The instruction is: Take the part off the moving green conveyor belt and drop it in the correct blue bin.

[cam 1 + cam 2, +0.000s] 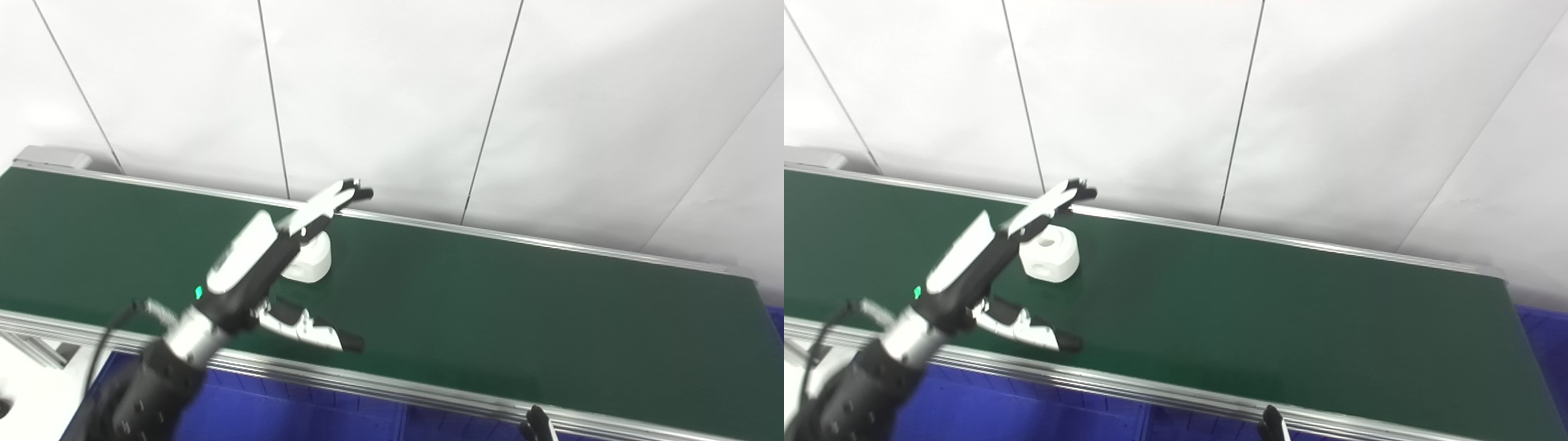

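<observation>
Part [1050,261] on green belt [1274,318] sits between spread fingers [1053,205] and thumb of left hand [986,269], ungrasped; right hand [1272,425] barely visible, state unclear.

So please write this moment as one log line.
left hand: open, over white part | part: on green belt | right hand: barely visible

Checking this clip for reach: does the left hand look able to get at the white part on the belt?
Probably yes. The left hand is open over the belt, fingers and thumb flanking the white part, nothing between them.
</observation>
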`<action>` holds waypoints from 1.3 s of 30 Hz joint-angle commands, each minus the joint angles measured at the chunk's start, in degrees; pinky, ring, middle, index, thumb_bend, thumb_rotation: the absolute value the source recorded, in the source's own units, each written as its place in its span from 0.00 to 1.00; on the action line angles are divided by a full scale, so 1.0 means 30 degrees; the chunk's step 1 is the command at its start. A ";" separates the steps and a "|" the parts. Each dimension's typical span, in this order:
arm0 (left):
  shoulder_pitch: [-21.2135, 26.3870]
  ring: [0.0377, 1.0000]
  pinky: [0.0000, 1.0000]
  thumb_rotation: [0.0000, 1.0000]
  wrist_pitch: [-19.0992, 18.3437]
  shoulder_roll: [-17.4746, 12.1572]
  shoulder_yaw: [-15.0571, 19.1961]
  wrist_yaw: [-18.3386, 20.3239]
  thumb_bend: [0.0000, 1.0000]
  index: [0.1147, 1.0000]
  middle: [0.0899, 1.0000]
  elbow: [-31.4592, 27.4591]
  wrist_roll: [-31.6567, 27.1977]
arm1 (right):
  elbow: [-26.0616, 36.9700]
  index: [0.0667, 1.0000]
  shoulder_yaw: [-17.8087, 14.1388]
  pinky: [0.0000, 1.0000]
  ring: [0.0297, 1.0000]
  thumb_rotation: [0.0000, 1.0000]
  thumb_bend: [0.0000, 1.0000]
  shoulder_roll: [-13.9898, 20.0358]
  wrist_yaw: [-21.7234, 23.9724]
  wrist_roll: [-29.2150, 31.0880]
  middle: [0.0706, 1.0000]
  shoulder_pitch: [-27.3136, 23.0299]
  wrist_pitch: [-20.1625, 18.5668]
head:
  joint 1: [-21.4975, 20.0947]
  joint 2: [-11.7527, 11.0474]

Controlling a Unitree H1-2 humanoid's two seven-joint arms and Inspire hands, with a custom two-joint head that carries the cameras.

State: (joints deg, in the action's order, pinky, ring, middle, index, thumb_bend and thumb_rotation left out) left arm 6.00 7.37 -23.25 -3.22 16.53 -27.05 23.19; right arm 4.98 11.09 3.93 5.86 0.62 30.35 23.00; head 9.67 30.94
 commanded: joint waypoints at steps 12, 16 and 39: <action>0.6085 0.86 0.78 0.28 0.1616 -0.3716 -0.1995 0.1843 1.00 0.87 0.88 0.5706 0.5509 | 0.0588 1.00 0.0141 0.98 0.98 1.00 0.93 -0.0081 0.0223 0.0256 1.00 -0.0078 0.0128 | -0.0060 -0.0018; 0.7597 0.85 0.78 0.28 0.2261 -0.3988 -0.3039 0.1825 1.00 0.86 0.87 0.7915 0.6948 | 0.0473 1.00 0.0142 0.98 0.98 1.00 0.93 -0.0153 0.0219 0.0277 1.00 -0.0174 0.0051 | -0.0168 -0.0036; 1.0774 0.87 0.76 0.35 0.1392 -0.0769 -0.6521 0.3017 1.00 0.85 0.87 1.5249 0.7472 | 0.0805 1.00 0.0565 0.96 0.97 1.00 0.94 -0.0598 0.0262 0.0072 1.00 0.0002 0.0073 | -0.0897 0.0219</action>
State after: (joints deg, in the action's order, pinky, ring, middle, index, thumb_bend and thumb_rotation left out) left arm 35.39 12.36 -25.36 -22.98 25.53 19.12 46.39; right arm 5.27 12.54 2.50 6.51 0.76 29.59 22.63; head 7.03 31.55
